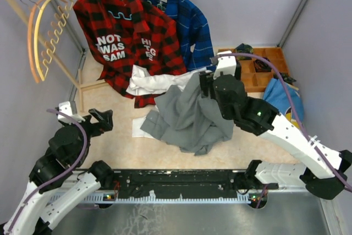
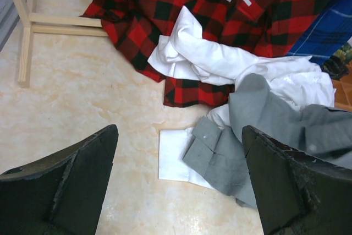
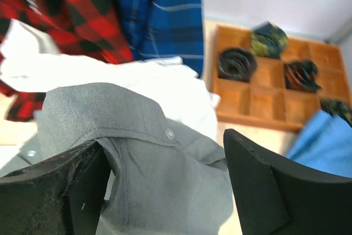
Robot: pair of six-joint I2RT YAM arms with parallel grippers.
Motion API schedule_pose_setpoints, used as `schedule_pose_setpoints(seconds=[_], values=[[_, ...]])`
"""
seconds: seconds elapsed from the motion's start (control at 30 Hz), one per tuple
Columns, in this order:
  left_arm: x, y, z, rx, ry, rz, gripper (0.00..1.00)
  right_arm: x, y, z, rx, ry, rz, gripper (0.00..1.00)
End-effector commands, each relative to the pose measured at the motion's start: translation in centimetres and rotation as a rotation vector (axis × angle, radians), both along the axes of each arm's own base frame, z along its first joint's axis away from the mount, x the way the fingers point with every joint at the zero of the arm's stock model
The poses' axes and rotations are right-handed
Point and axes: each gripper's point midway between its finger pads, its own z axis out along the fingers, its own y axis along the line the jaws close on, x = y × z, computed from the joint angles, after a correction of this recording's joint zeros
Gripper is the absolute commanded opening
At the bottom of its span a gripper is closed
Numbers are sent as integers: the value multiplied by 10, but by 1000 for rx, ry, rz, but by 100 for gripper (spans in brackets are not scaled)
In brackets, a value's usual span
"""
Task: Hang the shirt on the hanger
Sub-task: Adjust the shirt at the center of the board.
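Our two arms are built alike: white shells along the long links, bulky black housings at the joints. On our left arm a purple cable loops beside the wrist. On our right arm a matching cable arcs over the wrist, and a small green light glows on its black housing. Our jaws are thick matte-black wedges with scuffed, grainy faces. A black rail joins our bases.
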Motion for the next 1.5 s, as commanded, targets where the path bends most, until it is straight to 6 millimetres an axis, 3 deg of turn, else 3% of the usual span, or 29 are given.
schedule_pose_setpoints(seconds=[0.0, 0.13, 0.3, 0.47, 0.67, 0.8, 0.9, 1.0, 1.2, 1.47], values=[[7, -10, -4, 33, 15, -31, 99, -19, -59, 21, 160, -13, -193, 79], [10, -16, -7, 52, 33, -51, 99, -25, -54, 8, 126, 77, -161, 81], [15, -37, -9, 78, 37, -149, 99, -33, -27, -21, 79, 201, -37, 80], [19, -123, 13, 88, -48, -559, 99, -48, 14, -39, 109, 216, 235, 77], [29, -205, 59, 68, -199, -902, 99, -76, 45, -37, 192, 148, 521, 78], [19, -254, 64, 27, -225, -1166, 95, -88, 45, -33, 208, 124, 586, 76], [-2, -282, 55, -55, -208, -1396, 89, -86, 37, -33, 210, 126, 547, 75], [-19, -292, 51, -149, -243, -1518, 85, -85, 33, -33, 216, 127, 524, 74], [-40, -292, 42, -238, -266, -1628, 79, -85, 33, -34, 222, 127, 522, 73], [-43, -292, 34, -258, -264, -1614, 75, -81, 38, -41, 231, 142, 512, 73]])
